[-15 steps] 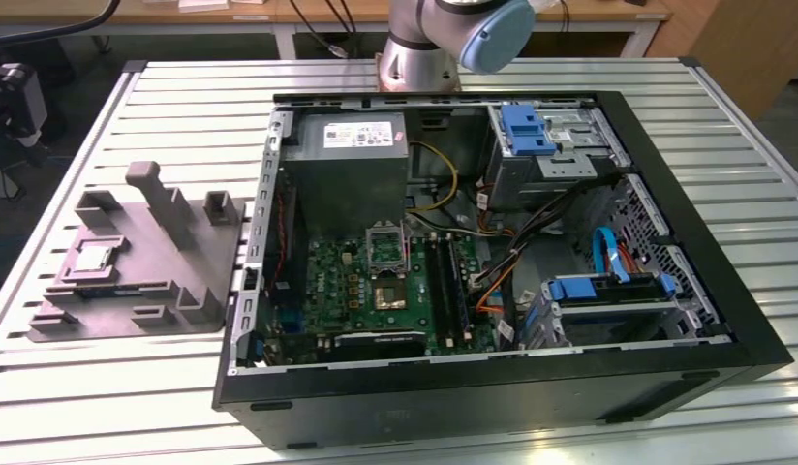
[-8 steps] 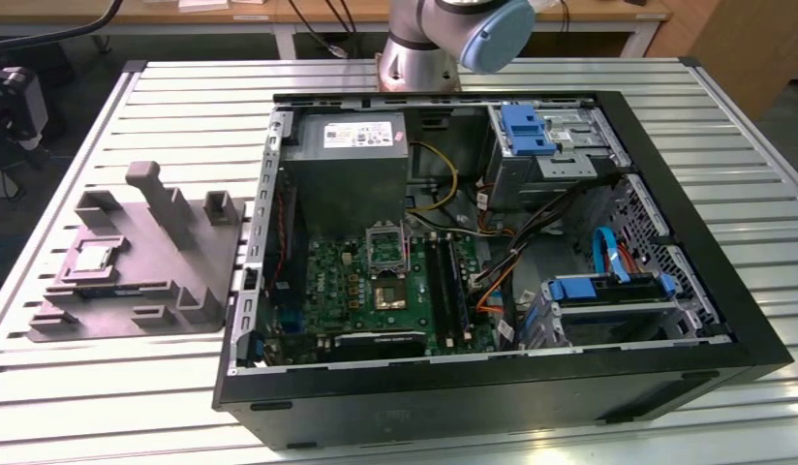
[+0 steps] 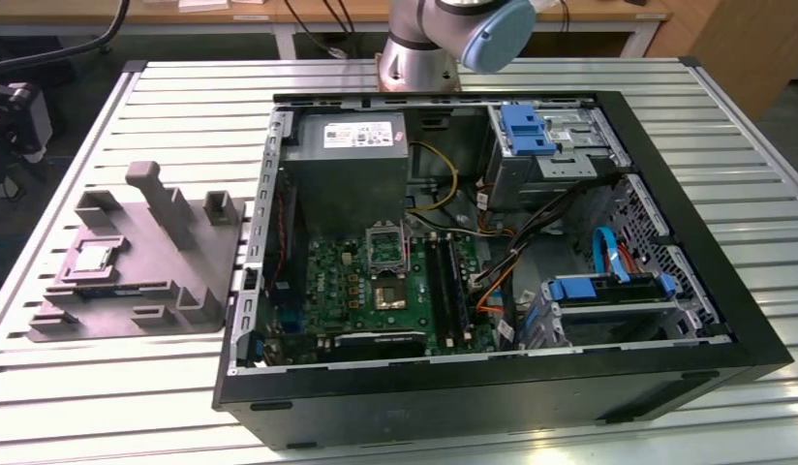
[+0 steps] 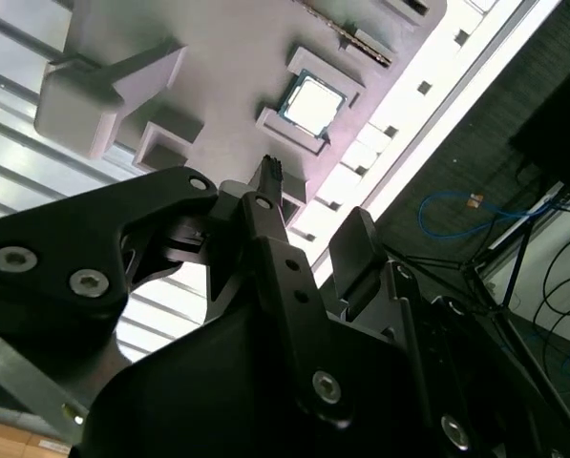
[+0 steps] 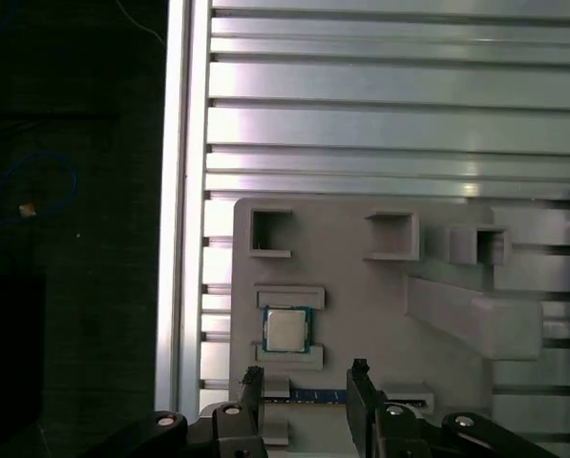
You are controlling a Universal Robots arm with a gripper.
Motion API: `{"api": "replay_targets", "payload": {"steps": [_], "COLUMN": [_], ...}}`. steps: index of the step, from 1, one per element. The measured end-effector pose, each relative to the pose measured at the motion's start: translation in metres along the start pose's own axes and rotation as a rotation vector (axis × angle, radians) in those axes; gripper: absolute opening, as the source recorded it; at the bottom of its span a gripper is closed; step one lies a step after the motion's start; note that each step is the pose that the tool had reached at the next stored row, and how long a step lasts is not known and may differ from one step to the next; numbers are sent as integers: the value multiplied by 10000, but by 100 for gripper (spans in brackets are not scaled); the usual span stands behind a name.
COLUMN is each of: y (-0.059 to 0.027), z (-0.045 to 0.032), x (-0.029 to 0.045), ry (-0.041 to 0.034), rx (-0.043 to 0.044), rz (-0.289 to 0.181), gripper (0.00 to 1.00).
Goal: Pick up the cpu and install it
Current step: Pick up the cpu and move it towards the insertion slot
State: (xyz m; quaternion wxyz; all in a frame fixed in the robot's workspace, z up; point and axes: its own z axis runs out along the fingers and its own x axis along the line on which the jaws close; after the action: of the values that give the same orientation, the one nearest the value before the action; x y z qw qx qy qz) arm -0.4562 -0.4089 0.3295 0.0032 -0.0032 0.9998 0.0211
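Note:
The cpu (image 5: 285, 330) is a small square chip with a pale silver top. It lies flat in a recess of the grey moulded tray (image 5: 361, 286). In the exterior view the cpu (image 3: 93, 257) and its tray (image 3: 128, 291) sit on the table at that view's left, beside the computer case. My gripper (image 5: 306, 374) hovers above the tray, open, with nothing between its black fingertips (image 5: 251, 377). In the second wrist view the cpu (image 4: 311, 99) lies beyond the gripper (image 4: 313, 205), apart from it. The socket with its metal frame (image 3: 386, 262) is on the green motherboard inside the case.
The open black computer case (image 3: 503, 387) holds a power supply (image 3: 353, 145), blue drive brackets (image 3: 606, 289) and loose cables (image 3: 503, 262). The tray has upright grey posts (image 3: 160, 199). The slatted table's edge (image 5: 179, 239) runs close to the tray.

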Motion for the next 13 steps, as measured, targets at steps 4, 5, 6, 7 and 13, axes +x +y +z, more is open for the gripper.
{"api": "replay_targets", "payload": {"steps": [4,5,6,7,13], "y": [-3,-4,-5,-7,-10], "z": [73,91,108,123,157], "x": [1,1,1,1,1], "ry": [11,16,20,21,21], "rx": [-1,-1,-2,-3,16], "rz": [-224,-357,-447,-485,-494], "gripper": [47,47,47,47,47]}}
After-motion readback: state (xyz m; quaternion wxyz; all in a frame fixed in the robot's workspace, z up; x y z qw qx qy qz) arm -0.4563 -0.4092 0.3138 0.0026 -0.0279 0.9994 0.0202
